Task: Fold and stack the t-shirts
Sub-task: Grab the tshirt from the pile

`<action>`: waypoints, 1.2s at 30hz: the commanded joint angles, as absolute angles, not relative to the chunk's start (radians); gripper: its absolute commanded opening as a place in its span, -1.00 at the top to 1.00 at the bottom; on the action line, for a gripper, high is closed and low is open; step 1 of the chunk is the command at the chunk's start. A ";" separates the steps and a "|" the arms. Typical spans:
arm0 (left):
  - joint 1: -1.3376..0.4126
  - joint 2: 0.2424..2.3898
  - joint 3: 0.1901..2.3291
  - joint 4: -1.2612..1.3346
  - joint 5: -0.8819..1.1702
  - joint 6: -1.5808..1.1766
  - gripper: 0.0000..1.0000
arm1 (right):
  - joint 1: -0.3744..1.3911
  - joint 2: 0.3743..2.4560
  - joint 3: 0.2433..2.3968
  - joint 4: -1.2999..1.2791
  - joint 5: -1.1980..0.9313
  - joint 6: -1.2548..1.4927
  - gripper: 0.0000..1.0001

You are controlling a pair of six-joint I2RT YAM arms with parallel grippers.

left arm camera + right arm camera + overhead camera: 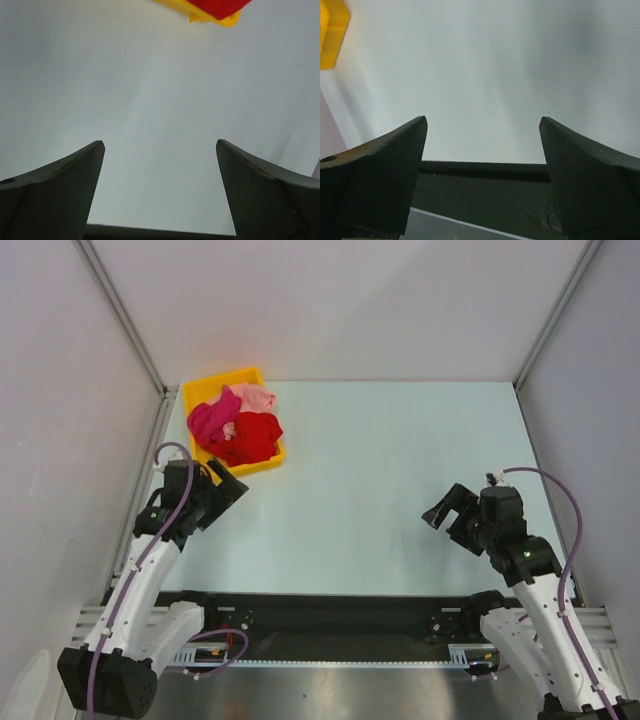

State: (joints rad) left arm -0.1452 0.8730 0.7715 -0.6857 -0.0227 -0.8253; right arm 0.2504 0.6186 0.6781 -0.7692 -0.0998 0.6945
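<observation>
1. The three soft cloth t-shirts are sitting crumpled in a heap inside the yellow rectangular plastic bin (203, 390), none of them folded.
2. The magenta-crimson t-shirt (209, 424) is bunching up against the bin's left wall, its cloth creased into rounded lumps.
3. The bright red t-shirt (256, 436) is filling the bin's near right part. In the left wrist view its smooth red cloth is spilling over the bin's rounded yellow corner.
4. The pale salmon-pink t-shirt (251, 397) is lying at the far side of the bin and draping over its rim there.
5. The left gripper (160, 142) is hovering just beside the bin's near corner, touching nothing. Its two dark, matte, wedge-shaped fingers (65, 185) are standing wide apart, with only bare table showing between them.
6. The right gripper (482, 119) is hanging well apart from the bin, far off to its right. Its jaws are spread wide too and gripping nothing. The bin is showing only as a blurred yellow block at the top left of that wrist view.
7. The smooth, pale blue-green table (390, 450) is carrying the bin on its flat, plain surface.
</observation>
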 commanded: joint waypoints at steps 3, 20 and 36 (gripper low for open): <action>-0.074 0.920 0.836 -0.546 0.150 -0.750 -0.99 | 0.109 0.638 0.716 -0.951 -0.138 0.613 -1.00; -0.035 1.652 1.669 -0.842 -0.261 -0.502 -0.69 | 0.107 0.836 0.854 -0.821 -0.356 0.466 -1.00; 0.034 2.204 2.159 -0.782 -0.092 -0.348 -0.51 | 0.074 0.965 0.914 -0.825 -0.336 0.443 -0.99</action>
State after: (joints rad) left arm 0.0250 2.1715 2.0228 -0.7631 -0.0978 -0.4015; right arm 0.0917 0.9516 0.8677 -0.8326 -0.3412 0.4606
